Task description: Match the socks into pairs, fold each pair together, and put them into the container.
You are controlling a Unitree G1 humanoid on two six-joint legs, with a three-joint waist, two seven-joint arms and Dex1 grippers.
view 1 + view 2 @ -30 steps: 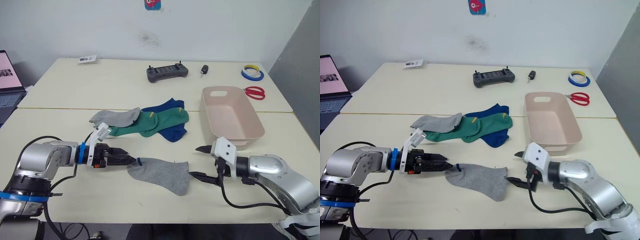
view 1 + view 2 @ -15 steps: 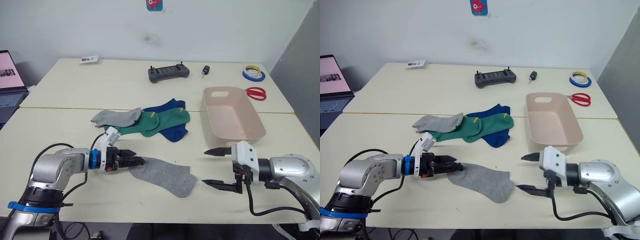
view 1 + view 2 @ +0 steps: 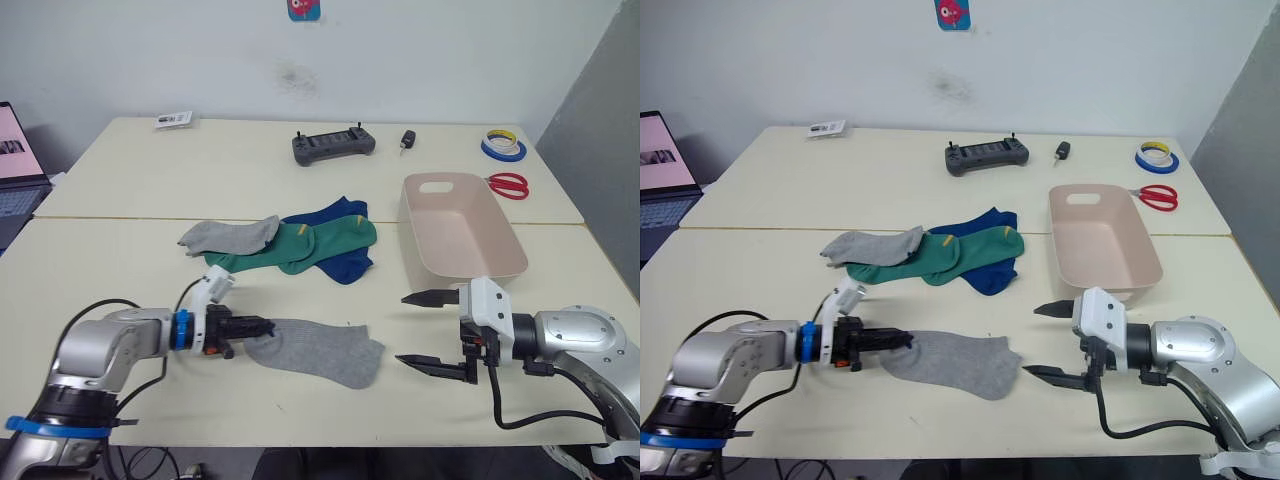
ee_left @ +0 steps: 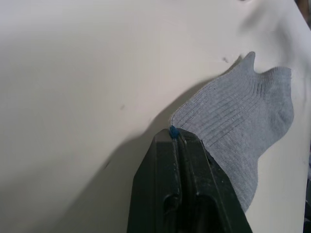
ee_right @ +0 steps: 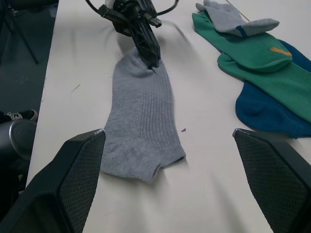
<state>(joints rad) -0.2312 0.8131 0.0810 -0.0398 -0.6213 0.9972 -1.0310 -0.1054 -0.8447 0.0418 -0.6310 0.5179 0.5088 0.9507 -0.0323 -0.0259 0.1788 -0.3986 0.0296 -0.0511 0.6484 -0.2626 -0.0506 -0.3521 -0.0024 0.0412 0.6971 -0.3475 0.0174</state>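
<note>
Grey sock [image 3: 318, 350] lies flat on the near table [image 3: 120, 270], one end pinched in the closed fingers of the left gripper [image 3: 262, 326]; that pinched edge is partly hidden behind the fingers in the left wrist view. The right gripper [image 3: 428, 331] hovers just beside the sock's other end, fingers spread wide, not touching it. Beyond, a heap of socks [image 3: 300, 243] overlaps, the blue ones partly covered. The container [image 3: 458, 240] stands empty, right of the heap.
</note>
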